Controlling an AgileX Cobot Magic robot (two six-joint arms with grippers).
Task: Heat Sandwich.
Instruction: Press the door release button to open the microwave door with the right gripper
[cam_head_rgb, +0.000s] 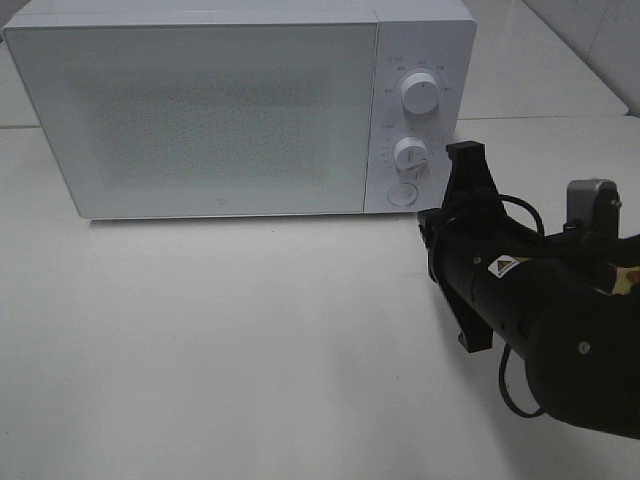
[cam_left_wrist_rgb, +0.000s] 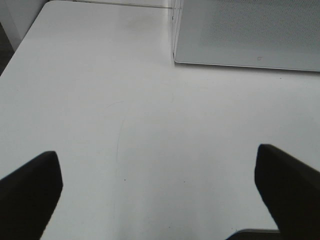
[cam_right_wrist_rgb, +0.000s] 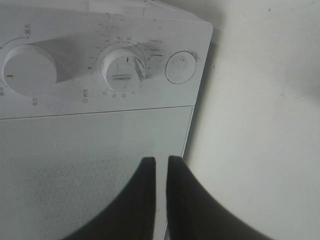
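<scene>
With the door of the microwave (cam_head_rgb: 200, 110) shut, I hold my right jaws nearly together by its lower dial (cam_right_wrist_rgb: 123, 66), to turn it, I judge; left jaws hang apart.

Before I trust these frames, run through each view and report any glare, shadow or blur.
Exterior high: the microwave door is washed out and grainy, while the right arm is dark with little detail. Left wrist: even light, but the open left tool shows only as soft dark shapes. Right wrist: the numbered knob is sharp, the shut right tool blurred.
</scene>
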